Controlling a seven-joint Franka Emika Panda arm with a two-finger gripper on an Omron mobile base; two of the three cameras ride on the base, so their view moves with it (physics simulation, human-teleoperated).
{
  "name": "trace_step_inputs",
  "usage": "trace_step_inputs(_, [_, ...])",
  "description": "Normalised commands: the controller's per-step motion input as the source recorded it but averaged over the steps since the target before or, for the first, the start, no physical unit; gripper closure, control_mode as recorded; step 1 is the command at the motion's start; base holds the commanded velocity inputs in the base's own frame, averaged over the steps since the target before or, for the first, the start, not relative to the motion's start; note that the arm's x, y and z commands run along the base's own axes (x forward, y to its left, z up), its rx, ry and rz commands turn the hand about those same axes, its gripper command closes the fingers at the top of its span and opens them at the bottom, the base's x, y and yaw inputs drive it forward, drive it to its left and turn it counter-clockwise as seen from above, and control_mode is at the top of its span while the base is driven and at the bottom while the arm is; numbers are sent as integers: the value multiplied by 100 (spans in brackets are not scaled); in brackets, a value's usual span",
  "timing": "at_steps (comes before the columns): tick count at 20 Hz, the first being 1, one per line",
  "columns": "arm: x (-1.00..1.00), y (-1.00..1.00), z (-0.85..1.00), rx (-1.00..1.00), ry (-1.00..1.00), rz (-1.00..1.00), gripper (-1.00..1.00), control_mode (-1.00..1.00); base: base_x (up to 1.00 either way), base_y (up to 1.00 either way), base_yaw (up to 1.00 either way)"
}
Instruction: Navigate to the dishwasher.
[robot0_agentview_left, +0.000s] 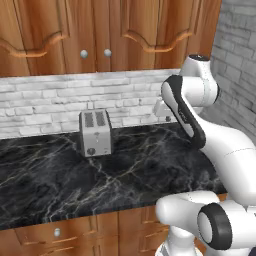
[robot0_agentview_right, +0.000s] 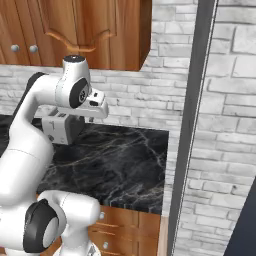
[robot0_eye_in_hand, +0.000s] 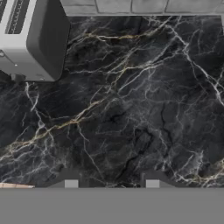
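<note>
The gripper (robot0_eye_in_hand: 111, 183) is hanging above the black marble tabletop (robot0_agentview_left: 140, 170), its two fingertips (robot0_eye_in_hand: 71, 183) standing apart with nothing between them. A silver toaster (robot0_agentview_left: 95, 132) is sitting on the tabletop against the white brick wall (robot0_agentview_left: 45, 102), to the left of the gripper. Wooden cabinets (robot0_agentview_left: 100, 30) are hanging above the toaster, and wooden drawers (robot0_agentview_left: 57, 235) are running below the tabletop's front edge. No dark grey dishwasher front can be made out.

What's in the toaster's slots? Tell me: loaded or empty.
Empty. In the left base view, the toaster stands upright on the black marble counter, and both top slots look dark, with nothing sticking out.
</note>
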Motion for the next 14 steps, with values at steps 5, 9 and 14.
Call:
trace_step_inputs(5, [0, 0, 0, 0, 0, 0, -100, 100, -12, 6, 1])
trace_step_inputs(9, [0, 0, 0, 0, 0, 0, -100, 100, -70, 46, 55])
trace_step_inputs(14, [0, 0, 0, 0, 0, 0, -100, 100, -45, 33, 93])
